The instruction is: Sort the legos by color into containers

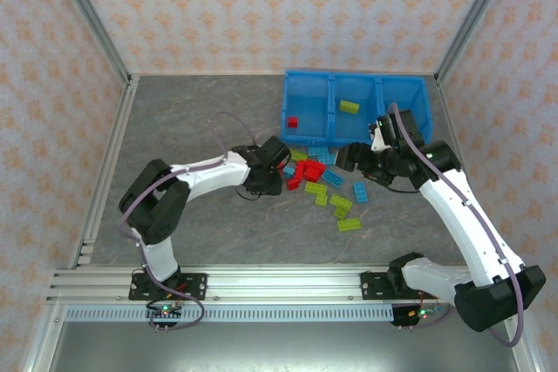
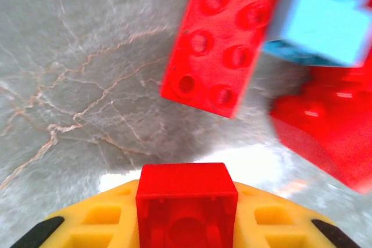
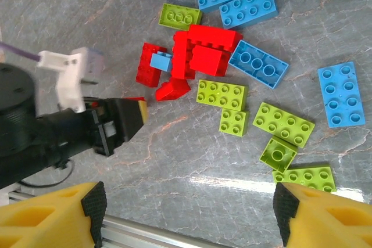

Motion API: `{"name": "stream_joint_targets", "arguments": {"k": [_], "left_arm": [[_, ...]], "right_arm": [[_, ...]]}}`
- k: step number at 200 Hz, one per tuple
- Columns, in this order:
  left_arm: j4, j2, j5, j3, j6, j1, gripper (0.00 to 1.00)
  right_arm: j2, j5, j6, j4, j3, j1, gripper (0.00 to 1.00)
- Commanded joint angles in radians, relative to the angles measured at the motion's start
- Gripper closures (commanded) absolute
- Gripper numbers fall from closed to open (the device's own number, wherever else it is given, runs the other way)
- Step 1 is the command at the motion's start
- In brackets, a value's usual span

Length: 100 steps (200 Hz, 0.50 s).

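Item, far left: left gripper (image 2: 186, 225), yellow fingers (image 2: 99, 222) pressed together on one small red brick (image 2: 186, 193). Its hollow underside faces the wrist camera. I see it over the grey marbled table (image 1: 192, 111), just beside the left edge of the loose pile and apart from it. Item, close ahead of that gripper: a red eight-stud brick (image 2: 224, 45), tilted, studs toward the camera, with a light blue brick (image 2: 322, 21) beside its right long side; whether they touch I cannot tell through the blur. Item, centre of the table: the unsorted legos (image 1: 324, 187), lying in front of the bin. They comprise a red cluster (image 3: 200, 56) of several bricks pushed together with a small light blue piece (image 3: 163, 60) against it. Four flat light blue eight-stud bricks (image 3: 258, 64) lie around the cluster. Six yellow-green bricks (image 3: 283, 123) are scattered, five on the near and right side and one at the back by the bin, all flat on the table. Item, above the right part of the pile: right gripper (image 3: 189, 219), its yellow fingertips (image 3: 58, 213) spread wide with nothing between them, high over the bricks in front of the bin. Item, back row: blue three-compartment bin (image 1: 286, 102). Its left compartment holds one red brick (image 1: 293, 121) and the middle compartment holds one yellow-green brick (image 1: 349, 106). The near part of the right compartment is hidden behind the right arm (image 1: 453, 206), so I cannot tell its contents.
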Motion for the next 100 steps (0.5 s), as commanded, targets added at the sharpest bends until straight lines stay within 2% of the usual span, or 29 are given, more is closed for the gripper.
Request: {"name": "stream_joint_targets", "arguments": {"k": [1,18,39,100], "left_arm": [[-0.033,-0.126,-0.076,0.098,0.038,-0.032,0.72],[-0.031,-0.107,-0.143,0.194,0.070,-0.033,0.72],[-0.029,-0.002,-0.243,0.344,0.142,-0.023,0.73],[-0.072,0.457,-0.373,0.925,0.301,0.046,0.73]], "right_arm": [[-0.051,0.075,0.043,0.035,-0.008,0.003,0.22],[-0.071,0.110,0.067,0.061,-0.022,0.004,0.22],[-0.085,0.126,0.089,0.078,-0.034,0.004,0.22],[-0.131,0.151,0.095,0.054,-0.044,0.004,0.22]]}}
